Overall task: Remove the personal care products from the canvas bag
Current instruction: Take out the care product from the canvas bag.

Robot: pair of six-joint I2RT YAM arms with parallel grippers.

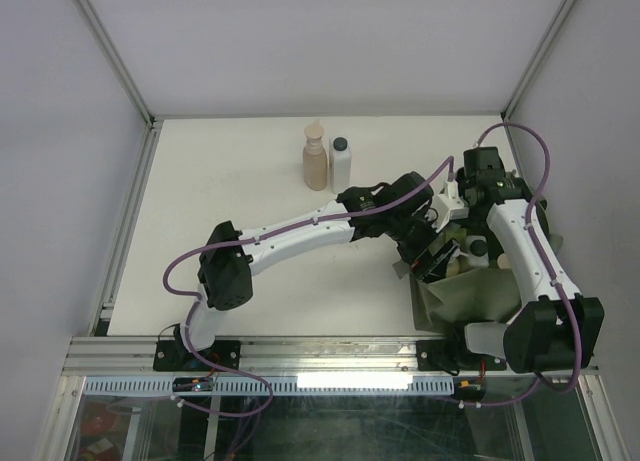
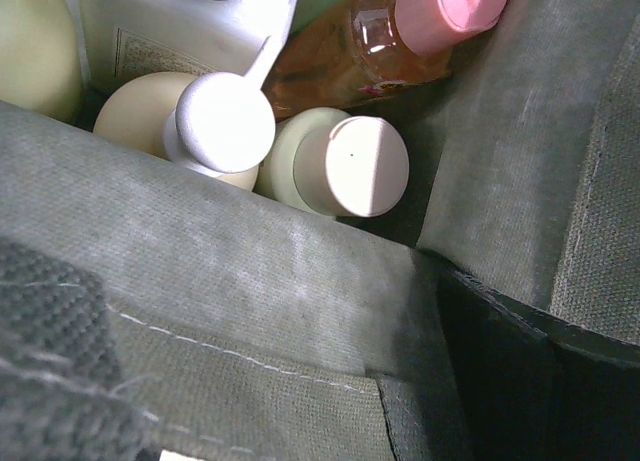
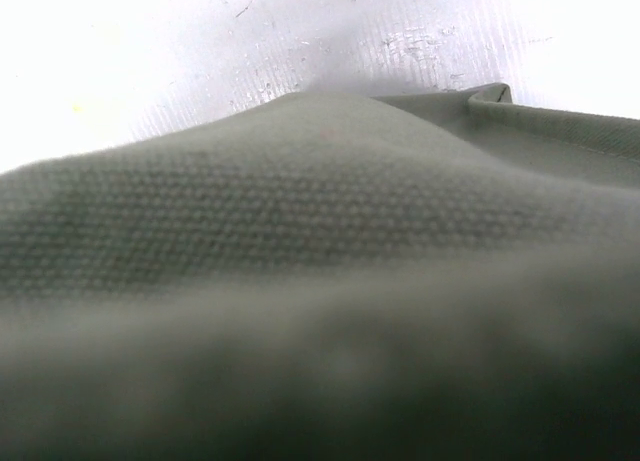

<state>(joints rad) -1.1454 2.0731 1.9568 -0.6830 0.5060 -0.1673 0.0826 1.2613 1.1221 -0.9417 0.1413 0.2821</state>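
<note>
The olive canvas bag (image 1: pixel 470 299) slumps at the table's right front, and both arms meet over its mouth. My left gripper (image 1: pixel 432 261) is at the bag's rim with its jaws wide. In the left wrist view the bag wall (image 2: pixel 250 281) lies across them and one dark finger (image 2: pixel 540 381) shows at the right. Inside the bag are a beige pump bottle (image 2: pixel 215 121), a pale green bottle (image 2: pixel 345 166), an orange bottle with a pink cap (image 2: pixel 400 31) and a white one (image 2: pixel 180 26). My right gripper (image 1: pixel 452 206) is at the bag's far edge. Its wrist view is filled with blurred canvas (image 3: pixel 320 241), and its fingers are hidden.
A tan bottle (image 1: pixel 315 161) and a white bottle with a black cap (image 1: pixel 341 164) stand upright side by side at the table's back middle. A black-capped bottle (image 1: pixel 480 248) pokes up in the bag. Enclosure walls and aluminium posts ring the table.
</note>
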